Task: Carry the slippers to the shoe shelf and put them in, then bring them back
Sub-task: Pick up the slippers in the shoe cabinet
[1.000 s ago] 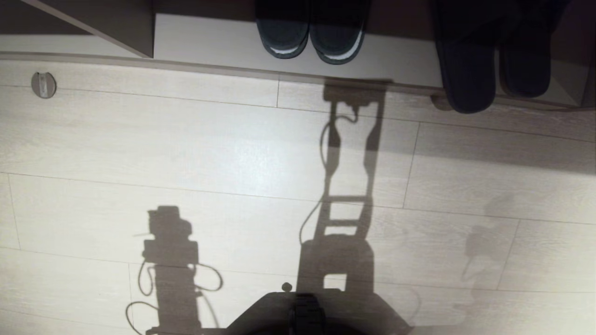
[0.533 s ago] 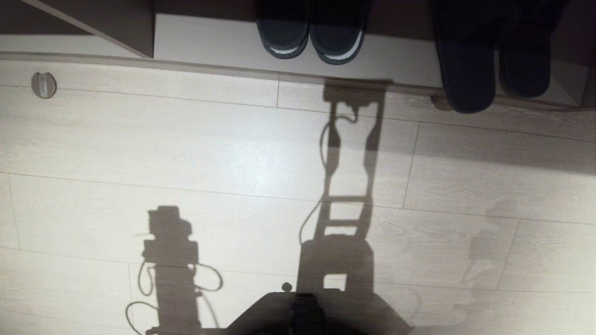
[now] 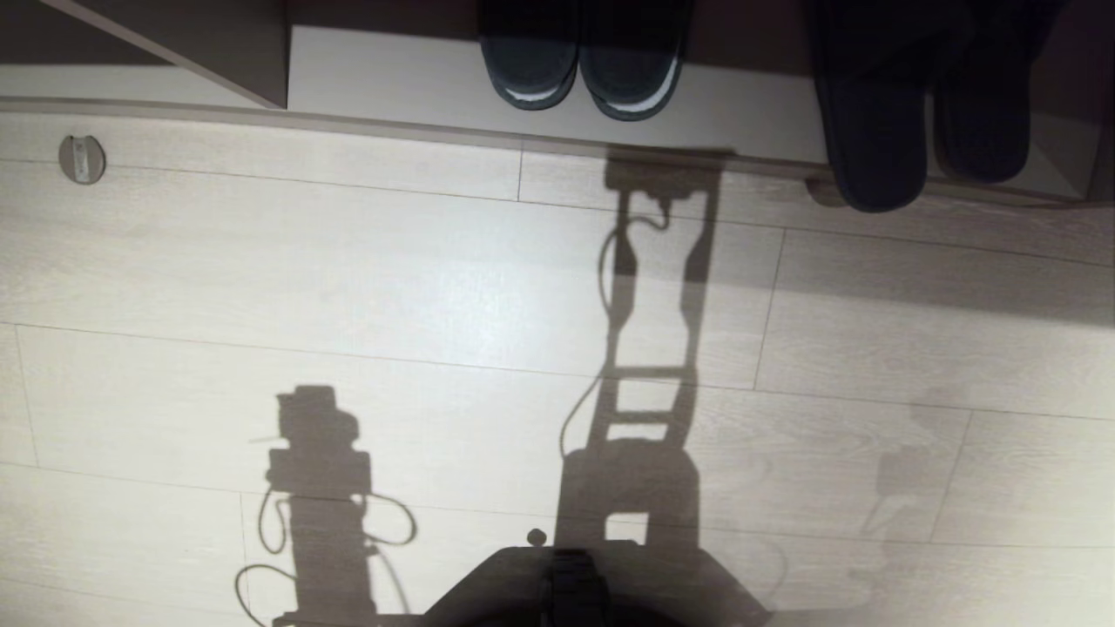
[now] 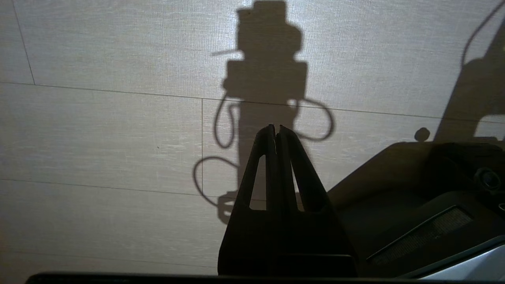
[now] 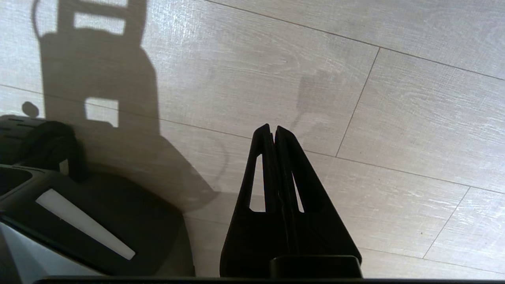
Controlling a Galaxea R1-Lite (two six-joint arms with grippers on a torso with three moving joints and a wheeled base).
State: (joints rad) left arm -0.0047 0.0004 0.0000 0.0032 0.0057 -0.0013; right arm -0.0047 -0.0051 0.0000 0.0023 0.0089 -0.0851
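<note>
Two dark grey slippers (image 3: 880, 139) lie in the right-hand compartment of the pale shoe shelf (image 3: 418, 87) at the top of the head view. The left one's heel juts out over the front lip; the other slipper (image 3: 984, 131) lies further in. Neither arm shows in the head view. My left gripper (image 4: 275, 128) is shut and holds nothing; it hangs over bare floor beside my base. In its own wrist view my right gripper (image 5: 273, 128) is likewise shut and empty above the floorboards.
A pair of black closed shoes with white sole edges (image 3: 584, 74) stands in the same compartment, left of the slippers. A vertical divider (image 3: 248, 52) splits the shelf. A small round metal fitting (image 3: 81, 159) sits on the floor at the left. My dark base (image 3: 575, 583) shows at the bottom edge.
Only the faint shadow of the right arm on the floor at the right has slid slightly lower. Slippers, shoes and shelf have stayed where they were.
</note>
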